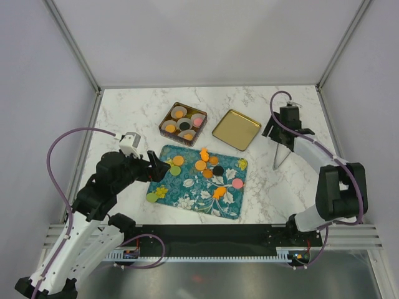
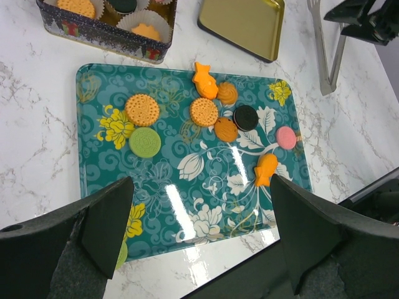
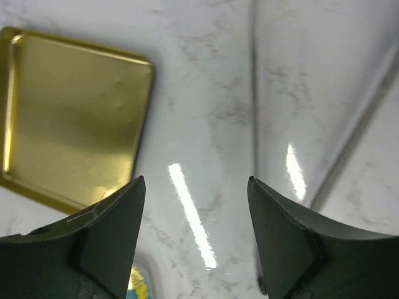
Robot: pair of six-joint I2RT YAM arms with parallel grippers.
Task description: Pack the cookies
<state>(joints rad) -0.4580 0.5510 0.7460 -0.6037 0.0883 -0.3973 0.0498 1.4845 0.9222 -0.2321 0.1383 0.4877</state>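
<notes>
Several cookies lie loose on the teal floral tray: an orange biscuit, a green one, a black one, a pink one and orange fish shapes. The dark tin behind the tray holds paper cups with orange, black and pink cookies. My left gripper is open and empty, hovering over the tray's left near part. My right gripper is open and empty over bare marble, right of the gold lid.
The gold lid lies upside down right of the tin, and it also shows in the right wrist view. Metal tongs rest on the marble to the right of the tray. White walls close in the back and sides.
</notes>
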